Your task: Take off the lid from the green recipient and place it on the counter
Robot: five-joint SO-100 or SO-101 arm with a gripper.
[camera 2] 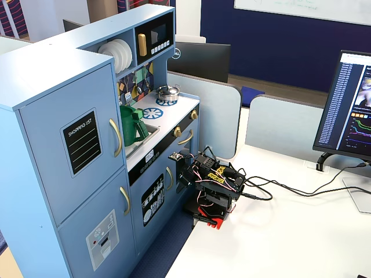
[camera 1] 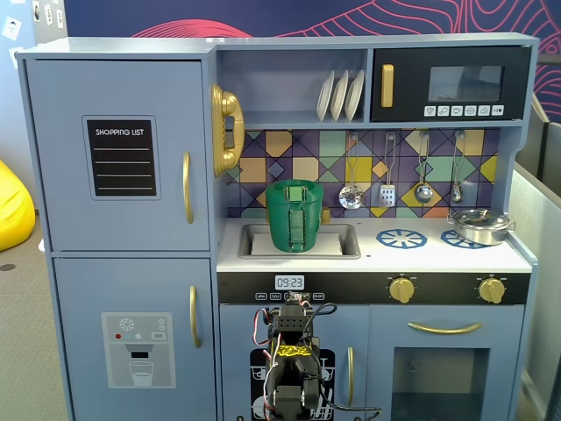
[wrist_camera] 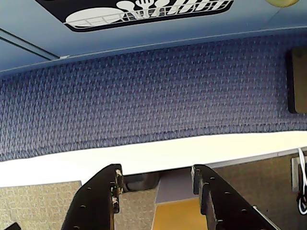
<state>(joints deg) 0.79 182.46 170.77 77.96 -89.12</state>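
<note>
Wrist view shows the gripper [wrist_camera: 158, 179] open, holding nothing. Lid [camera 1: 294, 184] on the green recipient [camera 1: 294, 219] looks light, stiff plastic; I'd pinch its centre knob.

Arm [camera 2: 211, 188] folded low, compact rest pose, gripper pointing down. Wrist view: gripper [wrist_camera: 158, 179] enters from 6 o'clock, jaws parted, gap between fingertips [wrist_camera: 115, 175] empty, nothing held.

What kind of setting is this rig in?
Likely an office or lab: a toy kitchen stands by a white desk with a monitor, grey partitions behind. The arm sits folded, gripper open.
</note>
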